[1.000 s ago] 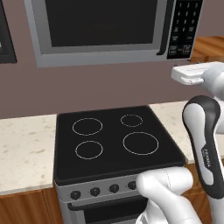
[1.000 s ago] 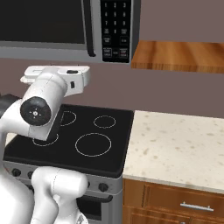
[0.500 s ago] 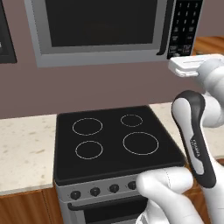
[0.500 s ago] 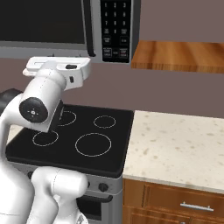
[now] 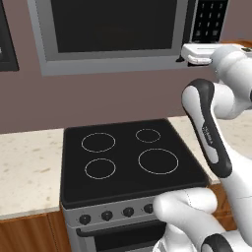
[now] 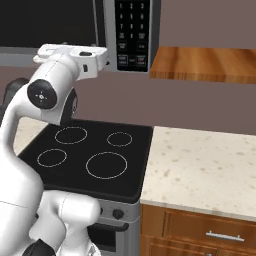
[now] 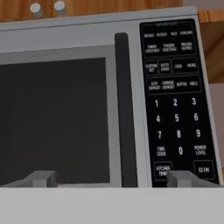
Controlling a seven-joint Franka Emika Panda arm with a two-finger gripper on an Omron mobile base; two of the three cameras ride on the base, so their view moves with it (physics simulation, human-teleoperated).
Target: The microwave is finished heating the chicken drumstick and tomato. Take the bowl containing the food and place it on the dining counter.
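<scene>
The microwave [image 5: 113, 29] hangs above the stove, a grey box whose dark glass door [image 7: 52, 122] is shut. Its dark vertical handle [image 7: 124, 109] and black keypad [image 7: 177, 100] fill the right of the hand view. My gripper [image 7: 112, 179] is open, level with the door's lower edge; its fingertips [image 7: 43, 178] flank the handle, a little in front of it. From the base views my white hand [image 5: 199, 52] hovers by the microwave's lower right corner, below the keypad [image 6: 131, 32]. The bowl, chicken drumstick and tomato are hidden behind the door. The dining counter is out of view.
A black four-ring cooktop [image 5: 130, 157] lies below the microwave, with knobs along its front. Beige speckled counters flank it on the left [image 5: 27, 167] and right [image 6: 200, 170]. A wooden shelf [image 6: 205, 62] juts out right of the microwave; brown cabinets [image 6: 200, 232] sit under the right counter.
My hand has risen and moved in toward the microwave's lower right corner. The door has stayed shut.
</scene>
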